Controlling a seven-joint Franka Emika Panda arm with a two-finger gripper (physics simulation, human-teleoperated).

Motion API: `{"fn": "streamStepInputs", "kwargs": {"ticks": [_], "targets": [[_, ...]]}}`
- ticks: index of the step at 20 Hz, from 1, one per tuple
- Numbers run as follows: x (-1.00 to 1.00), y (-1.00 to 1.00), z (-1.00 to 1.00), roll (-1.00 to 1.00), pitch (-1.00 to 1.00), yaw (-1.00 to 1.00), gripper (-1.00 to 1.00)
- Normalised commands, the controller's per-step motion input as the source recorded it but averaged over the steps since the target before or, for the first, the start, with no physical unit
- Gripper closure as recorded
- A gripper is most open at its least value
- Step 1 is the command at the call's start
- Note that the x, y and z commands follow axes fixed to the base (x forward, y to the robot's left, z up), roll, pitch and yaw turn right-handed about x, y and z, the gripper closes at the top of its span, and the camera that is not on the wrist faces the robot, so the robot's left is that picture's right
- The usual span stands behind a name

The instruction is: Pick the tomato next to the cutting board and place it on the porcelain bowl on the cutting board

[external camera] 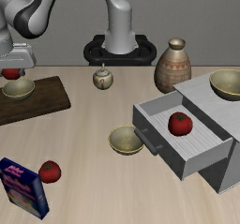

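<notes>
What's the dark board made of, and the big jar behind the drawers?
The cutting board looks like dark wood: it is brown and dull, with faint streaks like grain. The jar looks like clay pottery: it is tan with darker bands and hardly any shine. It might be painted ceramic instead.

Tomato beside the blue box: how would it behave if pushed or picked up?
The tomato looks round, so a push would likely roll it, perhaps against the blue box beside it. Its smooth skin may slip in an off-centre grasp. It is smaller than the box, so probably light.
</notes>
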Motion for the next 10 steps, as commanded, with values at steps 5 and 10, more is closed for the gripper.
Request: {"fn": "streamStepInputs", "kwargs": {"ticks": [5,10], "targets": [[0.00,0.00,0.00,0.00,0.00,0.00,-1.00],[0.00,0.00,0.00,0.00,0.00,0.00,-1.00]]}}
